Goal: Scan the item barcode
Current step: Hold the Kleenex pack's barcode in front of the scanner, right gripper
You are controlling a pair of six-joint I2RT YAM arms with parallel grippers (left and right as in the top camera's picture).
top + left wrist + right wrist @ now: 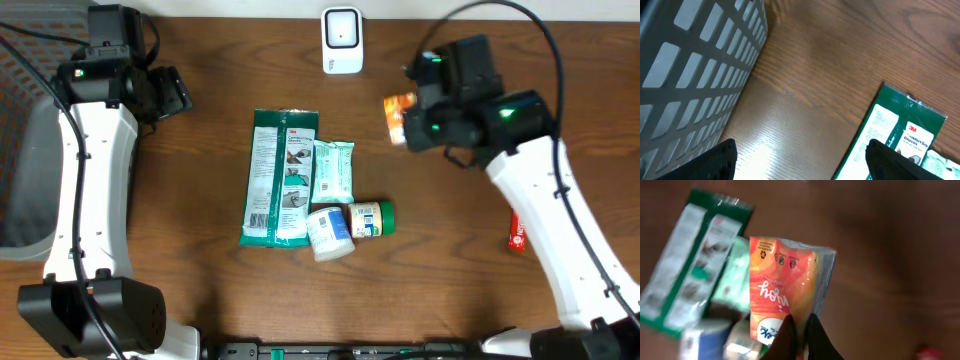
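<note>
Where pinched by the closed right end effector (800,330), at the lower edge of the orange-and-white soft plastic pouch (785,280), looks a fair hold. Held above the brown wooden worktop (200,300), to the right of the white boxy barcode scanner (342,40) and apart from it. Judged light, thin and floppy, with a slick crinkly film: likely to sag or twist away from the fingers, so best taken along a sealed edge, clear of any printed code. Probably not fragile.

Left end effector (805,160) wide open, gripping nothing, hovering beside the grey slotted plastic basket (715,50) and near the green-and-white flat glove packet (895,130).

From the right wrist only: print on the pouch face, upside down, with recycling marks near the top, and no barcode made out. From overhead only: the scanner and the pouch's place relative to it. From the left wrist only: the basket's slotted wall close up — nothing of the pouch.
</note>
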